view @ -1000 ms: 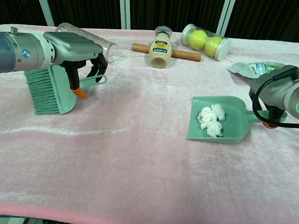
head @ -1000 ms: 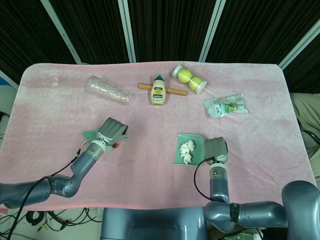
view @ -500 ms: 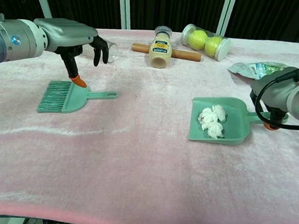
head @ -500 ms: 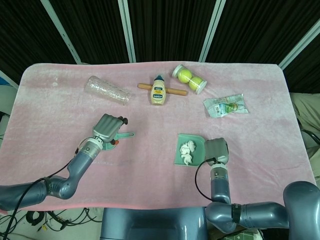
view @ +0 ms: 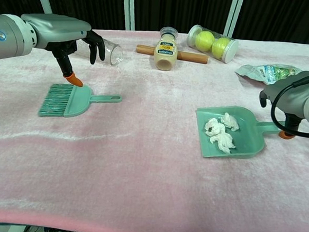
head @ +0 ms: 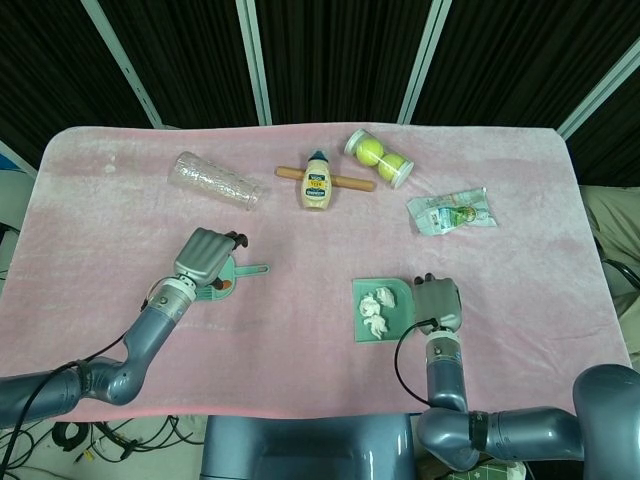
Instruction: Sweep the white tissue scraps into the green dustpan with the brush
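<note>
Chest view: left hand (view: 69, 38) released above brush (view: 68, 100); right hand (view: 298, 105) open at dustpan (view: 248, 138).

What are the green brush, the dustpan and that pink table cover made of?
Brush and dustpan: likely moulded plastic, smooth matte green, brush with fine bristles. Table cover: seemingly plush, velvety fabric, with soft sheen and creases.

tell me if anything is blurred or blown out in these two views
Head view: evenly lit and sharp, soft shadows only, tissue scraps bright but readable. Chest view: the left hand and brush are crisp; table corners bow slightly from the wide lens; no glare on the dustpan.
</note>
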`<action>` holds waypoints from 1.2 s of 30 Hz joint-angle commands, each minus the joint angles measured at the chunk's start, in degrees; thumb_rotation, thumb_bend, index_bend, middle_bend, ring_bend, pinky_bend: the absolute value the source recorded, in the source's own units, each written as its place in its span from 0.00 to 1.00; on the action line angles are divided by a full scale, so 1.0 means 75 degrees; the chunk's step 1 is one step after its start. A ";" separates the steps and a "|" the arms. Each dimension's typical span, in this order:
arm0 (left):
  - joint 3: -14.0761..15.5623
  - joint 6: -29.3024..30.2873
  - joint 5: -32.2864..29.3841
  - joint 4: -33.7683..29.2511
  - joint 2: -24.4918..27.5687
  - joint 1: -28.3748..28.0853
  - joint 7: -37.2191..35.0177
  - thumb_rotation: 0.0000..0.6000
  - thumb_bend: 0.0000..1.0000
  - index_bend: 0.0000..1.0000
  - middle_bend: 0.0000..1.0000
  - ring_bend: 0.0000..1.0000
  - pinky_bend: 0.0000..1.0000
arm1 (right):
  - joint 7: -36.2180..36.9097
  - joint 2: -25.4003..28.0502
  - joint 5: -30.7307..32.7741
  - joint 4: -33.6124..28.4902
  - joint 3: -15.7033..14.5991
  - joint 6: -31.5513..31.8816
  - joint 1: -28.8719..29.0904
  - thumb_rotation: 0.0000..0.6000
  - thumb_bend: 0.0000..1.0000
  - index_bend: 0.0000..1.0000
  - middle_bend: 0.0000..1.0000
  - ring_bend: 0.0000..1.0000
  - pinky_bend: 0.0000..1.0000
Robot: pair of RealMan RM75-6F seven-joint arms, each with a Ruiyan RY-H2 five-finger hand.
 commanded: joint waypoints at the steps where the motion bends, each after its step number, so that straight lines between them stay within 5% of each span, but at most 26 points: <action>1: 0.0010 0.0108 0.0118 -0.0181 0.0086 0.0079 -0.0068 1.00 0.00 0.31 0.37 0.88 0.99 | 0.0031 0.0070 -0.0056 -0.0075 -0.0073 0.0037 -0.0053 1.00 0.19 0.19 0.20 0.63 0.75; 8: 0.0117 0.0858 0.0717 -0.0899 0.0439 0.0516 -0.0243 1.00 0.00 0.30 0.37 0.85 0.97 | 0.0408 0.0660 -0.0750 -0.0615 -0.0383 0.0167 -0.0321 1.00 0.18 0.16 0.20 0.61 0.75; 12: 0.0386 0.1580 0.1379 -0.1521 0.0797 0.1038 -0.0439 1.00 0.00 0.28 0.37 0.78 0.90 | 0.1168 0.1487 -0.1832 -0.1248 -0.0815 0.0199 -0.0773 1.00 0.18 0.14 0.20 0.58 0.74; 15: 0.0742 0.2155 0.2085 -0.1924 0.1082 0.1491 -0.0564 1.00 0.00 0.24 0.35 0.62 0.75 | 0.2080 0.2202 -0.2921 -0.1675 -0.1253 0.0199 -0.1284 1.00 0.17 0.09 0.16 0.44 0.59; 19: 0.1294 0.2862 0.3070 -0.2279 0.1369 0.2143 -0.0926 1.00 0.00 0.13 0.18 0.25 0.40 | 0.3496 0.3181 -0.4326 -0.2058 -0.1916 0.0064 -0.2067 1.00 0.14 0.00 0.00 0.06 0.23; 21: 0.1568 0.3121 0.3485 -0.2336 0.1464 0.2429 -0.1092 1.00 0.00 0.08 0.10 0.13 0.26 | 0.4072 0.3559 -0.5017 -0.2057 -0.2263 0.0009 -0.2407 1.00 0.13 0.00 0.00 0.01 0.19; 25: 0.2096 0.3731 0.4265 -0.2207 0.1588 0.3071 -0.1408 1.00 0.00 0.00 0.00 0.00 0.05 | 0.5626 0.4030 -0.6878 -0.1571 -0.2933 0.0302 -0.3311 1.00 0.12 0.00 0.00 0.00 0.18; 29: 0.2591 0.4610 0.4839 -0.1569 0.1660 0.3976 -0.2085 1.00 0.00 0.00 0.00 0.00 0.01 | 0.7586 0.4085 -0.8711 -0.0153 -0.3586 0.1295 -0.4653 1.00 0.11 0.00 0.00 0.00 0.17; 36: 0.2564 0.5454 0.5401 -0.0301 0.1450 0.4702 -0.2823 1.00 0.00 0.00 0.00 0.00 0.00 | 0.9056 0.3802 -0.9317 0.1376 -0.3297 0.2073 -0.5694 1.00 0.11 0.00 0.00 0.00 0.15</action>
